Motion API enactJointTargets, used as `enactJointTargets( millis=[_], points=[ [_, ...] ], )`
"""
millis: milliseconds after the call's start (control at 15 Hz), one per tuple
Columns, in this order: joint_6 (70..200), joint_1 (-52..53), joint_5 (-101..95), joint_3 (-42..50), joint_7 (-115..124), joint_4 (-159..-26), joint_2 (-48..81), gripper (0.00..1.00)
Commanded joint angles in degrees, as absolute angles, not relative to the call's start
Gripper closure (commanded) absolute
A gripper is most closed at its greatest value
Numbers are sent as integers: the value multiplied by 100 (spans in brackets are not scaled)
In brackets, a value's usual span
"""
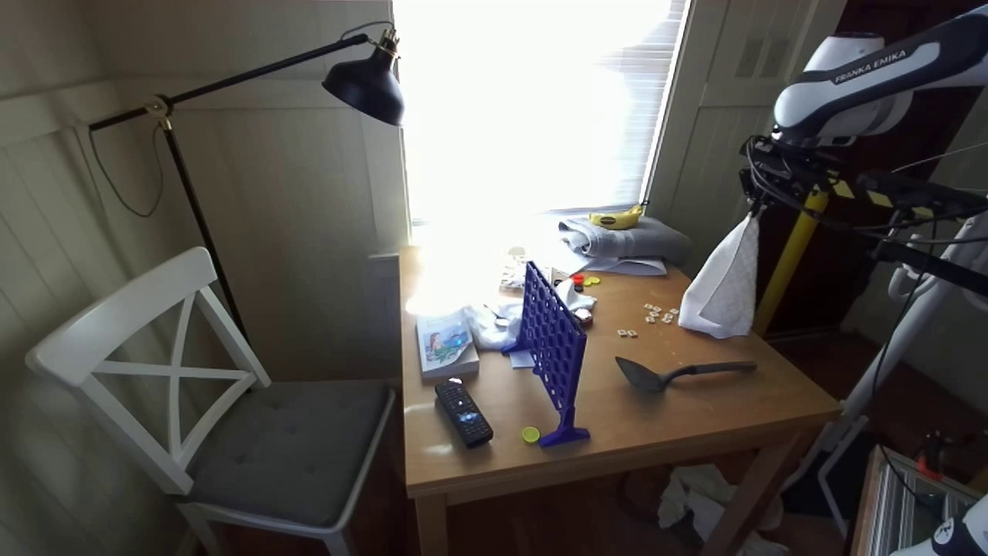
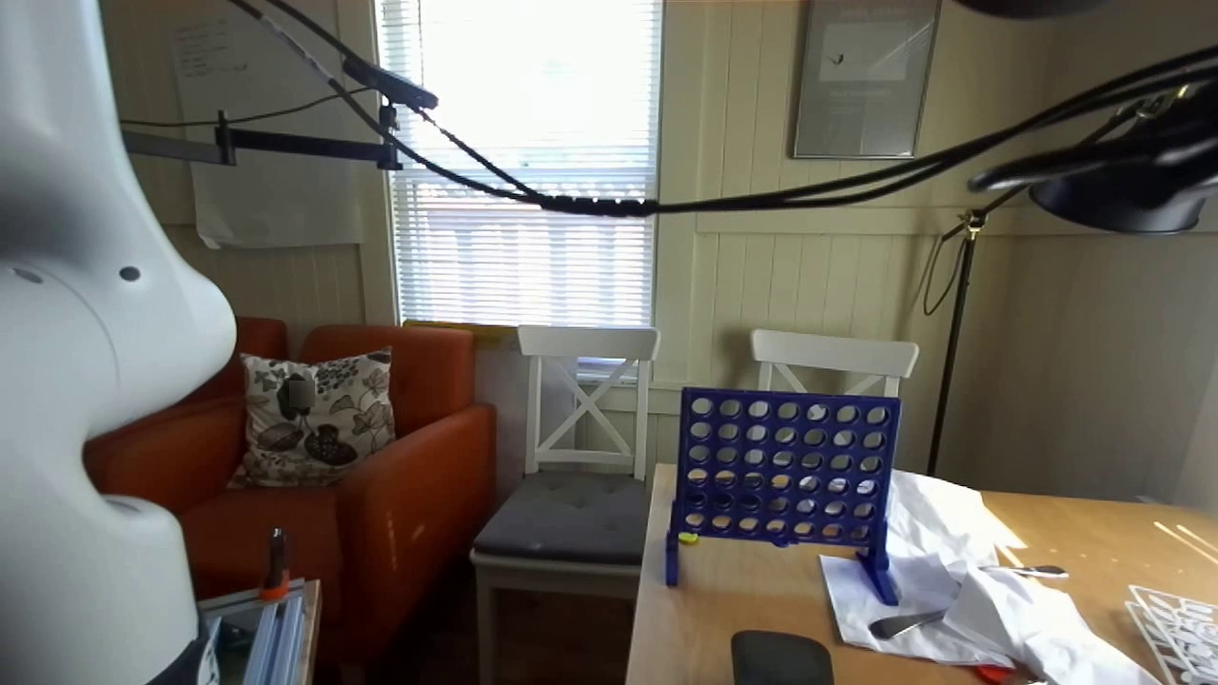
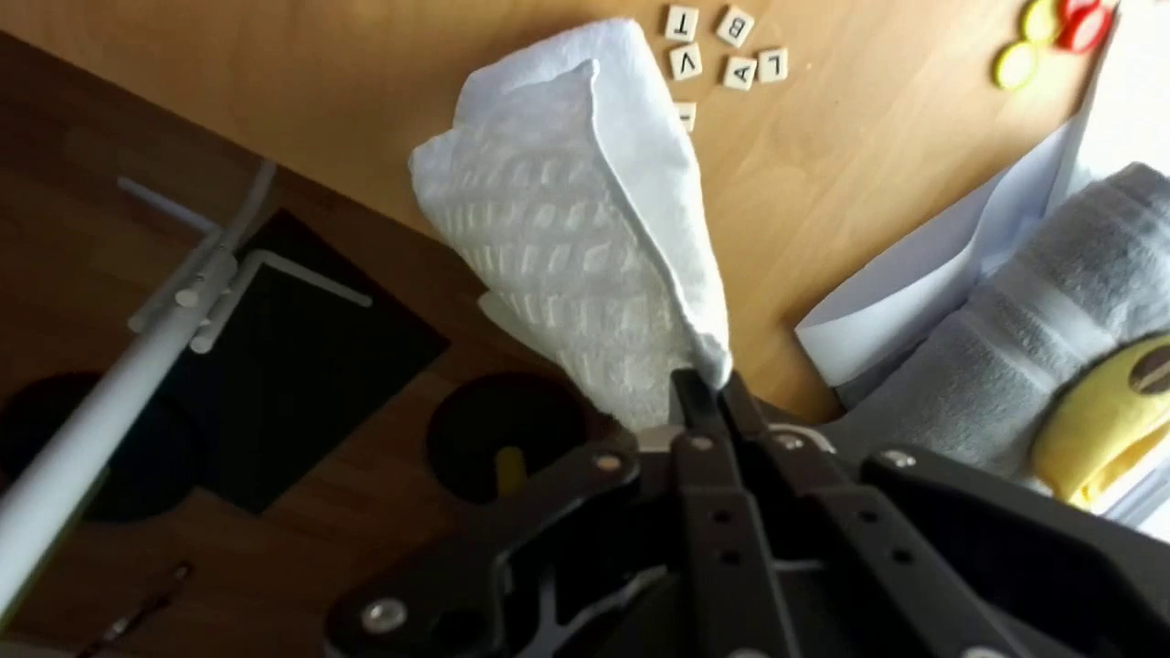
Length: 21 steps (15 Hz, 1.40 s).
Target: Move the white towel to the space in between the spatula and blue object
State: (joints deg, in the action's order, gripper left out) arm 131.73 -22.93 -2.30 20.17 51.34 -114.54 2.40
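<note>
Wrist view, looking past the gripper: gripping a corner of the white towel tightly between the fingertips, presumably a small pinch so as to let the rest drape freely and fall easily on release. Hanging limp in a tapering fold, near the letter tiles and crossing the edge of the table in that view. Seen in an exterior view: raised well above the wood at the pinch, likely so as to keep the length of cloth off things below; hard to tell about contact between hem and tabletop. Note the spatula, lying flat with head toward the blue grid panel and handle pointing away from it; note too the panel, upright on its own feet and apart from the spatula, leaving a strip between. Judge that strip to be the goal, not yet reached. Probably calls for carrying across toward the panel, lowering until slack, then loosening the fingers. Could drag hem over spatula or brush the panel with loose folds on too low a path; better to cross high and come straight down.
</note>
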Motion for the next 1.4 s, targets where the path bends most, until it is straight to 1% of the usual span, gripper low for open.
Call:
enactJointTargets(
  millis=[0,333,867,933,1000,1267,1333],
  points=[
    [12941,-1977,252,1797,4299,-11137,634,99],
    [12447,-1752,756,1558,2946,-11053,802,99],
    [10859,-1816,871,1570,509,-10441,1071,99],
    [11192,-1458,556,1376,781,-11777,54,99],
    [11048,-1427,581,1329,591,-11799,54,99],
    [10686,-945,469,884,478,-12580,-473,99],
    [10759,-1108,645,1047,571,-12006,40,96]
  ],
)
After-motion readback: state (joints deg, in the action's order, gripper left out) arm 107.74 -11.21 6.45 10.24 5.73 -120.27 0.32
